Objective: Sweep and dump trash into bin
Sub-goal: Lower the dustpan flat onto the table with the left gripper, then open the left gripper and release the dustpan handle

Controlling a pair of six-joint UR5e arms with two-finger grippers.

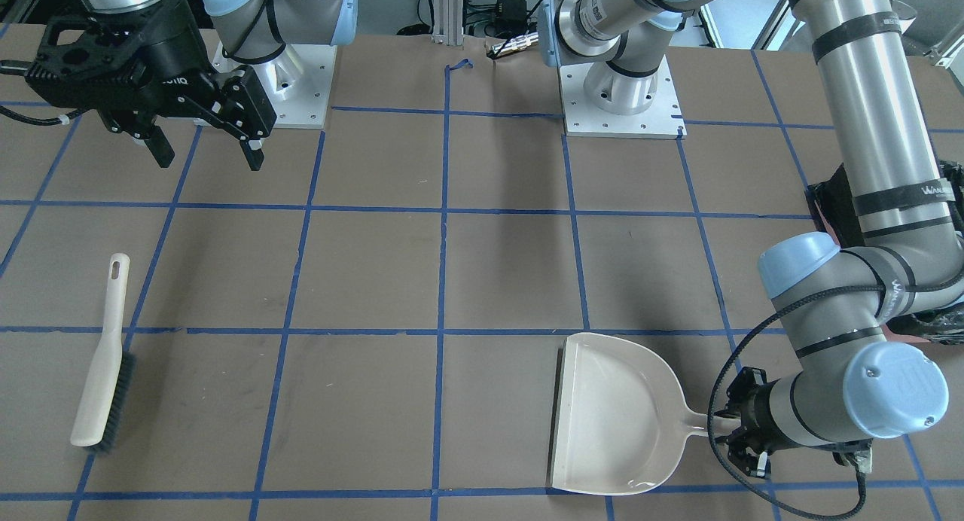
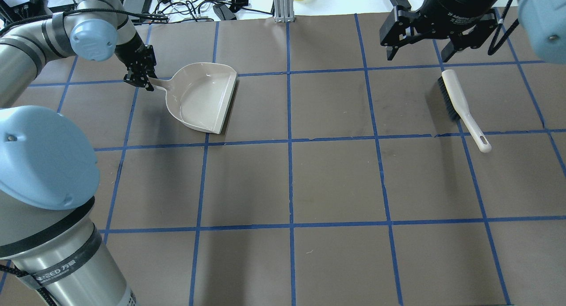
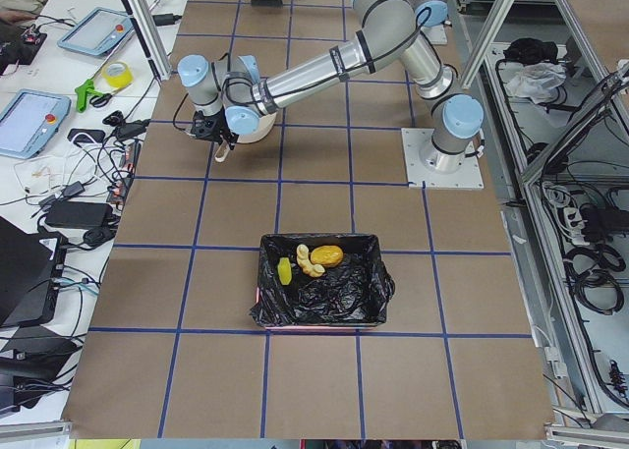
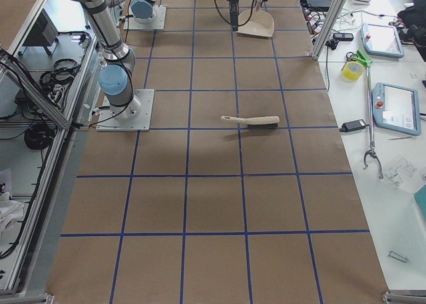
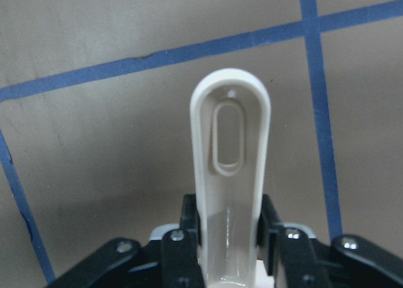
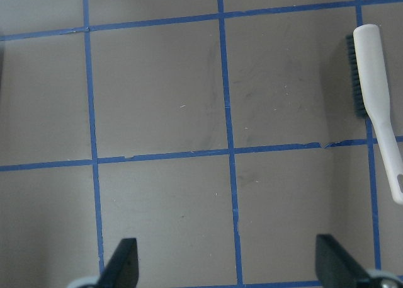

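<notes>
Brown paper marked with a blue tape grid covered the table (image 2: 336,182). A beige dustpan (image 2: 201,98) rested on it with nothing in its pan, and the left claw (image 2: 146,81) was closed tight on the dustpan's handle. Well apart from the dustpan, towards the robot's right, lay a beige brush (image 2: 460,105) with dark bristles. The right claw (image 2: 418,57) hung above the table near that brush, fingers spread wide and gripping nothing. Well apart from the dustpan on its handle side stood the bin (image 3: 364,297), lined with crinkled black plastic. The trash lay inside it: an orange-brown blob (image 3: 327,256), a cream crescent (image 3: 308,262) and a yellow-green wedge (image 3: 284,270).
</notes>
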